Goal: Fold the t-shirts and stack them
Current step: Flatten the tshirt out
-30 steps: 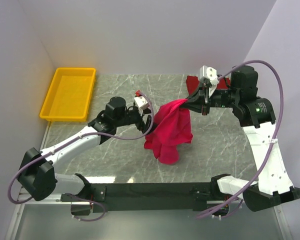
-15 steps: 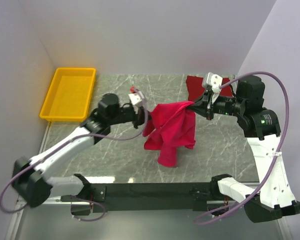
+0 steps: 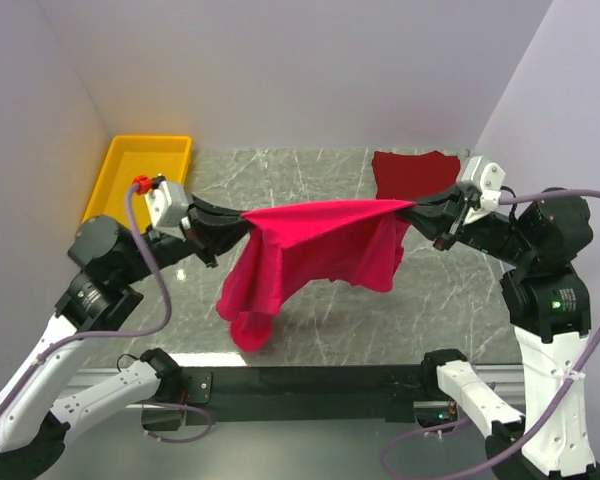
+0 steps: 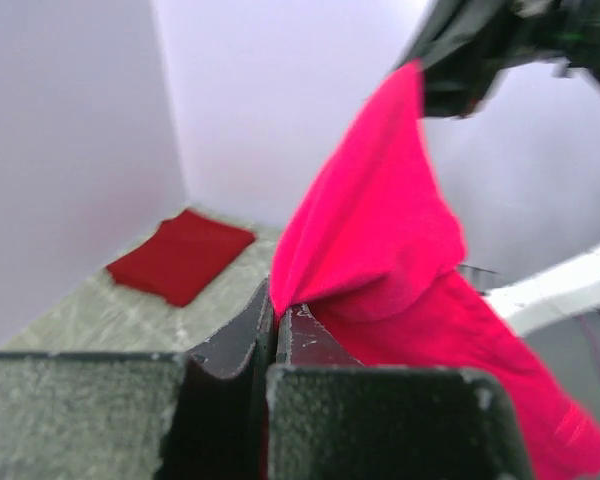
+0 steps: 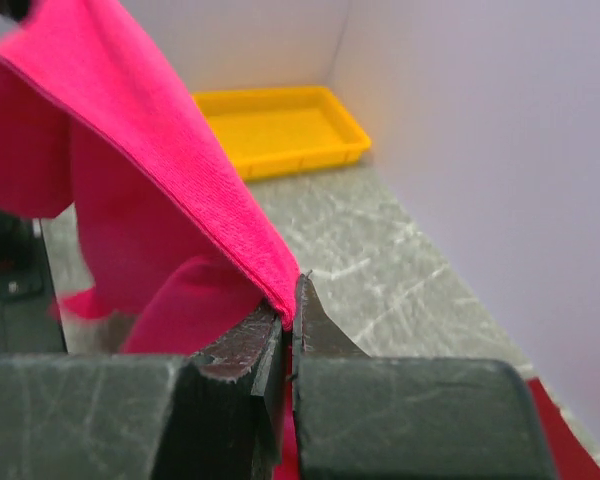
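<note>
The left hand is pinching one end of the crimson-pink t-shirt, with its two fingers pressed together on the edge of the cloth. The right hand is pinching the opposite end in the same way, clamped tight on a fold of the fabric. Between the two hands the upper edge of this shirt is stretching almost straight, above the tabletop. The rest of it is hanging down, and the lowest bunch is hanging toward the left side; I cannot tell if it is touching the surface. The maroon t-shirt is lying folded and flat at the far right corner of the tabletop, apart from the pink one. The yellow tray is sitting at the far left corner.
</note>
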You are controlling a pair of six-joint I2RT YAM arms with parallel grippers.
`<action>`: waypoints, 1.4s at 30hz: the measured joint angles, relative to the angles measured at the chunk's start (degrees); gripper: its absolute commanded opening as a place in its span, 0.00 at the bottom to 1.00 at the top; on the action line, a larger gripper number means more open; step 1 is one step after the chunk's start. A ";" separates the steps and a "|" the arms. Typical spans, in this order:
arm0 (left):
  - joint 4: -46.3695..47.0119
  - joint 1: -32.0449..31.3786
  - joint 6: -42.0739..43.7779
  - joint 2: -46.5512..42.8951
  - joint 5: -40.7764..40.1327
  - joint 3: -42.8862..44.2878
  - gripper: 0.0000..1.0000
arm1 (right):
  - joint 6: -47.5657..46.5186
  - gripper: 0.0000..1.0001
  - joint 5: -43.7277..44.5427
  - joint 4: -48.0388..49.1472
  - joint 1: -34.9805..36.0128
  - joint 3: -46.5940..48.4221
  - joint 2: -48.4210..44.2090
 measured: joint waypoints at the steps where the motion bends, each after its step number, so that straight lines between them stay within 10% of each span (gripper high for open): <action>1: -0.24 0.00 0.33 0.48 -1.68 -0.24 0.01 | 1.51 0.00 0.22 2.19 0.02 -1.16 -0.61; 16: 7.37 19.15 -2.78 43.60 -9.70 -11.58 0.01 | 11.02 0.00 16.90 15.19 6.93 -14.71 41.99; 21: 6.60 21.38 -5.29 54.97 -15.28 -2.75 0.37 | 12.50 0.66 23.67 14.43 7.39 -5.18 53.72; 23: 6.40 21.88 -6.14 57.66 -18.21 0.98 0.73 | 12.17 0.78 26.95 14.14 7.41 -0.63 56.65; 33: 2.84 22.53 -7.93 49.35 -26.12 5.35 0.83 | 0.68 0.82 26.88 8.70 4.57 -0.04 49.90; 42: 0.37 21.81 -12.04 30.36 -14.32 -16.81 0.81 | -16.61 0.80 25.73 0.59 12.37 -14.60 46.07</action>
